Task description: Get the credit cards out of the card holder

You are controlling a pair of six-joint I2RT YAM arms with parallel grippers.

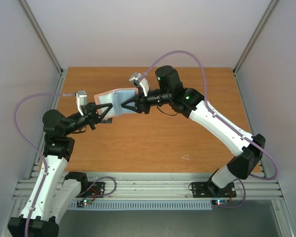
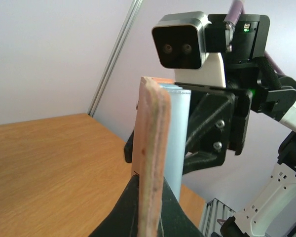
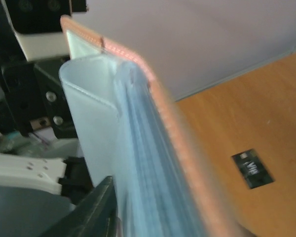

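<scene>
The card holder (image 1: 116, 101), salmon pink outside and light blue inside, hangs above the table between both grippers. My left gripper (image 1: 107, 109) is shut on its left edge; in the left wrist view the salmon pink edge (image 2: 153, 148) stands upright, pinched between the dark fingers (image 2: 149, 183). My right gripper (image 1: 124, 104) is at the holder's right side, jaws apart, with the light blue panel (image 3: 138, 123) between them. Only its left finger (image 3: 96, 210) shows. One dark credit card (image 3: 253, 169) lies flat on the table below. Whether any cards sit in the pockets is blurred.
The wooden table (image 1: 153, 143) has grey walls on three sides and metal rails at the near edge (image 1: 148, 185). Both arms reach in toward the back left of the table, their wrists close together.
</scene>
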